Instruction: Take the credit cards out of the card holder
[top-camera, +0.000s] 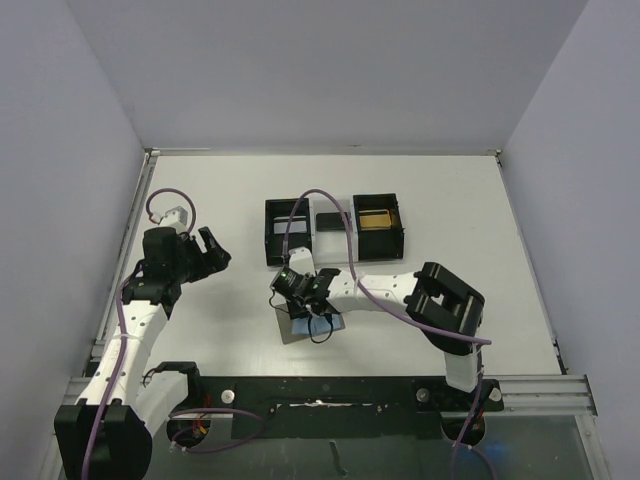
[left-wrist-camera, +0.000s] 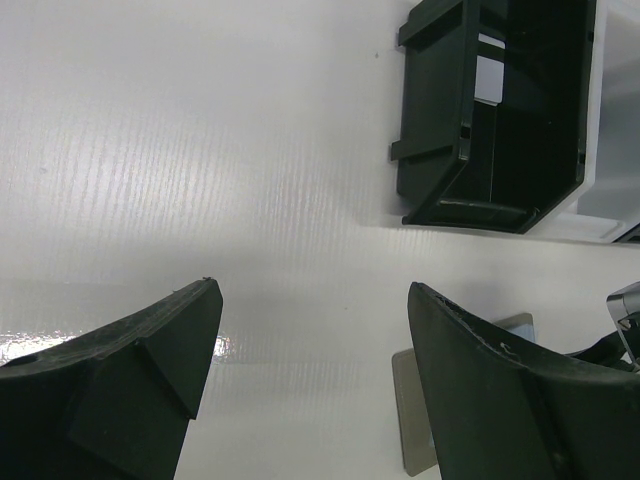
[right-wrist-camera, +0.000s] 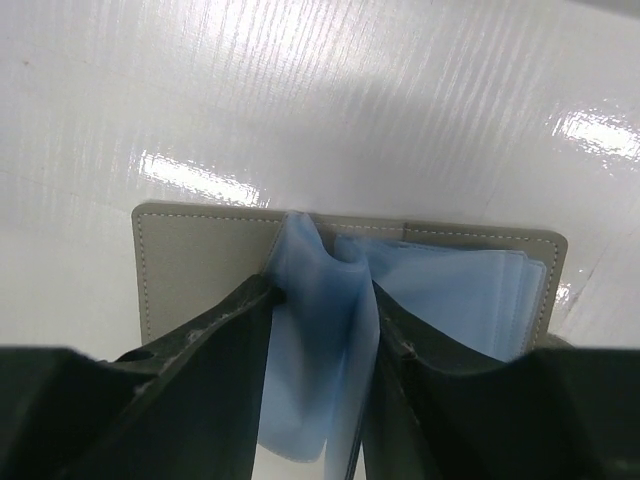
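Observation:
The card holder (top-camera: 292, 330) lies open on the table in front of the arms. In the right wrist view it shows a grey stitched panel (right-wrist-camera: 200, 265) and pale blue translucent pocket panels (right-wrist-camera: 470, 290). My right gripper (right-wrist-camera: 322, 292) is shut on one blue panel, which is pulled up into a fold between the fingers. I cannot make out any credit card apart from the blue panels. My left gripper (top-camera: 212, 250) is open and empty, above bare table to the left of the holder. A corner of the holder (left-wrist-camera: 412, 420) shows beside its right finger.
A black and white three-compartment tray (top-camera: 290, 235) stands behind the holder, with something yellow-brown in its right compartment (top-camera: 378, 220). Its left compartment (left-wrist-camera: 490, 130) shows in the left wrist view. White walls close in the table on the left, back and right.

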